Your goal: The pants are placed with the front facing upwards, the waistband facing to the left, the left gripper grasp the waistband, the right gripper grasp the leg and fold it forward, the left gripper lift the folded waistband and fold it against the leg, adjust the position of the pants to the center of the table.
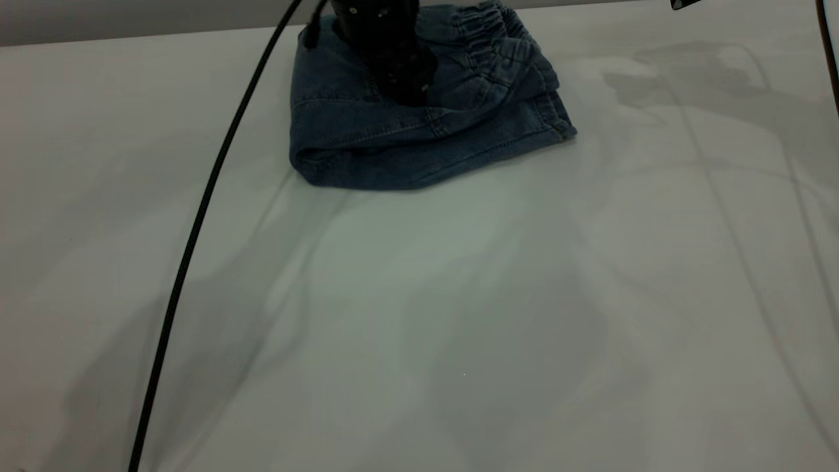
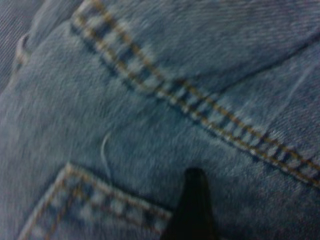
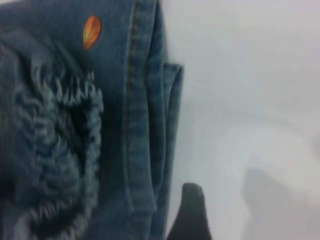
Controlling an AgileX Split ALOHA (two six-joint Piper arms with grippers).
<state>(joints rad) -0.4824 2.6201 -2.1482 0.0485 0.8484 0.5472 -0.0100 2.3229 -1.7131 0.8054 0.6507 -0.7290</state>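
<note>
Pants (image 1: 406, 141) are sitting folded into a compact bundle at the far side of the table (image 1: 419, 314), roughly mid-width in the exterior view, close to the far edge. Waistband (image 1: 488, 46) is lying on top of the bundle toward the right half, gathered elastic ruffles facing up, with the leg layers stacked underneath and a rounded fold edge facing the camera. Left gripper (image 1: 409, 92) is coming down from the top of the exterior frame and pressing onto the top of the bundle, just left of the waistband; its tip is touching denim. Can't tell whether its fingers are open or closed: the body is hiding them in the exterior view, and the left wrist view is showing only one dark fingertip (image 2: 194, 200) against the fabric, surrounded by orange-stitched seams (image 2: 200, 107). A thin black cable (image 1: 196, 229) is arcing from the arm down across the left side of the table. Right gripper is showing in its own wrist view only as one dark fingertip (image 3: 192, 210), hovering over bare table just beside the stacked hem edges of the pants (image 3: 150, 125); its state is not readable either. That same view is showing the ruffled waistband (image 3: 60, 150) and a small orange print mark (image 3: 92, 31) on the denim.
</note>
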